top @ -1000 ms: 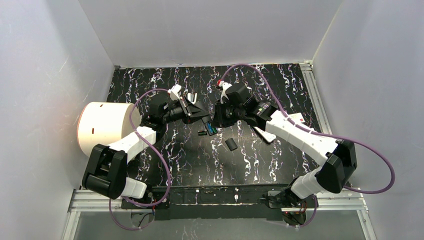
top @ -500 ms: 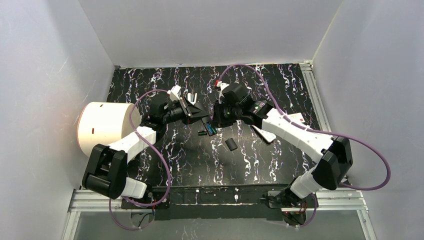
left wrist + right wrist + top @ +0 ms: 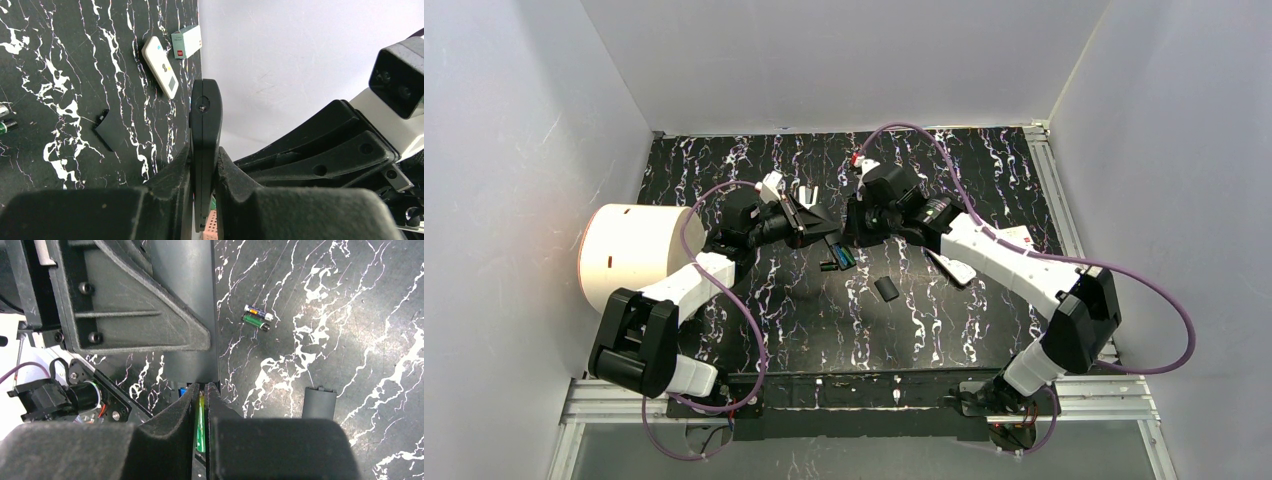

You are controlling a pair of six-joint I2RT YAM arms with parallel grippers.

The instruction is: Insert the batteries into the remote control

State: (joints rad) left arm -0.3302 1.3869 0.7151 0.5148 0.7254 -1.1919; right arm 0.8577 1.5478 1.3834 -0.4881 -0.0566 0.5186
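At the centre of the top view, the remote control (image 3: 204,125) stood on edge in the left gripper (image 3: 824,232). The right gripper (image 3: 852,236) was just right of it, nearly shut. Two loose batteries (image 3: 829,266) lay side by side just below, a cover (image 3: 885,289) lower right of them, a second remote (image 3: 952,268) and a small box (image 3: 1020,237) farther right, and a drum (image 3: 629,255) at the left edge.

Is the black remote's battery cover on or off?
Off: the cover lies on the table, apart from the black remote in the left gripper.
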